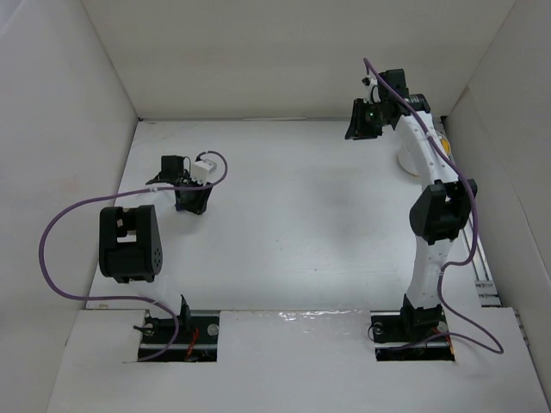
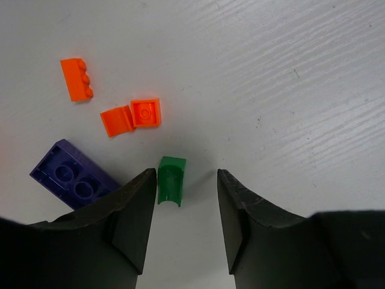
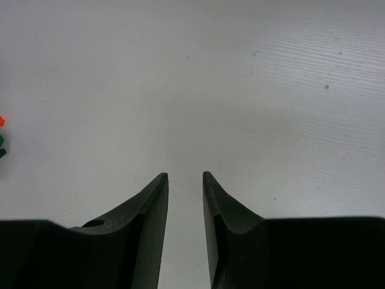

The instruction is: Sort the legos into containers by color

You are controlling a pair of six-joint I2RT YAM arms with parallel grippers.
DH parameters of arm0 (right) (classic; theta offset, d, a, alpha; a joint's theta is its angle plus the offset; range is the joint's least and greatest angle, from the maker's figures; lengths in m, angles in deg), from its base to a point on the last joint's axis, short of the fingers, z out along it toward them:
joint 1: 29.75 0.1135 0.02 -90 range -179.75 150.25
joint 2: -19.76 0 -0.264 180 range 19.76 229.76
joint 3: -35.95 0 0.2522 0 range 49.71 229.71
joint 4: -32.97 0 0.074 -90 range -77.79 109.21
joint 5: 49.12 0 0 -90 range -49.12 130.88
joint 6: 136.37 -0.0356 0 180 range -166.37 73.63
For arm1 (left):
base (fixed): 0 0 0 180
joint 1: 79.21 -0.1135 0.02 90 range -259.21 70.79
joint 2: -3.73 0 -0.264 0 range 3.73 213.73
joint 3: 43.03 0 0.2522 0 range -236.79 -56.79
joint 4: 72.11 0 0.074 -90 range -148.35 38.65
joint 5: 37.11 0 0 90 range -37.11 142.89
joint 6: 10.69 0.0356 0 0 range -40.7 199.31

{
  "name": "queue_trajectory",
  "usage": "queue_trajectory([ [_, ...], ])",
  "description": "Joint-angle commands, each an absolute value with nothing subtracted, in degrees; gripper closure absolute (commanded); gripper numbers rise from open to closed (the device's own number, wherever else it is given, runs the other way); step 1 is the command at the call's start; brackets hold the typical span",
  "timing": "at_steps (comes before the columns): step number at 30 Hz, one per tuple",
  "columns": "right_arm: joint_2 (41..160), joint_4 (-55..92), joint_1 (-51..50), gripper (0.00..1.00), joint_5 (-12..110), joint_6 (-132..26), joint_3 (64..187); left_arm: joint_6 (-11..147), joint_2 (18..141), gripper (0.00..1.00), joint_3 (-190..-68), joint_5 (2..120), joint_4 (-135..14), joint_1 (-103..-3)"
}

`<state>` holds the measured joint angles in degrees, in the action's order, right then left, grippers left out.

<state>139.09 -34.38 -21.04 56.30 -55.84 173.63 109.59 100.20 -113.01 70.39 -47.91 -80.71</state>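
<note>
- left fingers [image 2: 185,173]: partly open, gripping nothing. The green brick [image 2: 171,180] lies on the table [image 2: 289,90] between the tips, tight against one of them.
- right fingers [image 3: 184,176]: open just a crack, empty, above the table at the far right.
- three orange bricks [image 2: 145,112] and a dark blue brick [image 2: 71,180] sit close by.
- looks like the green pickup is the step in hand. Next move: centre on it, close, then carry it right to the white cup [image 1: 405,162], half hidden behind the right arm.
</note>
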Motion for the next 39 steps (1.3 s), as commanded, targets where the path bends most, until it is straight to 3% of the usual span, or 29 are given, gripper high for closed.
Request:
queue_trajectory([
  [1, 138.77, -34.58, -20.61, 0.65, 55.74, -55.86, 174.61, 108.66, 96.46, 0.58, -112.42, 69.85, -48.33, -80.61],
  [24, 139.29, -34.58, -20.08, 0.65, 56.26, -55.86, 175.66, 111.03, 98.66, 0.67, -110.22, 70.91, -46.13, -82.90],
  [31, 139.29, -34.58, -20.08, 0.65, 60.03, -57.00, 175.05, 111.56, 100.58, 0.83, -109.70, 72.84, -48.67, -82.90],
  [34, 139.29, -34.58, -20.08, 0.65, 61.79, -58.14, 173.90, 112.17, 101.12, 0.98, -109.86, 73.62, -48.43, -82.90],
  [39, 138.06, -30.72, -20.69, 0.64, 77.32, -63.58, 167.16, 114.19, 93.84, 1.00, -109.35, 81.78, -48.42, -82.90],
])
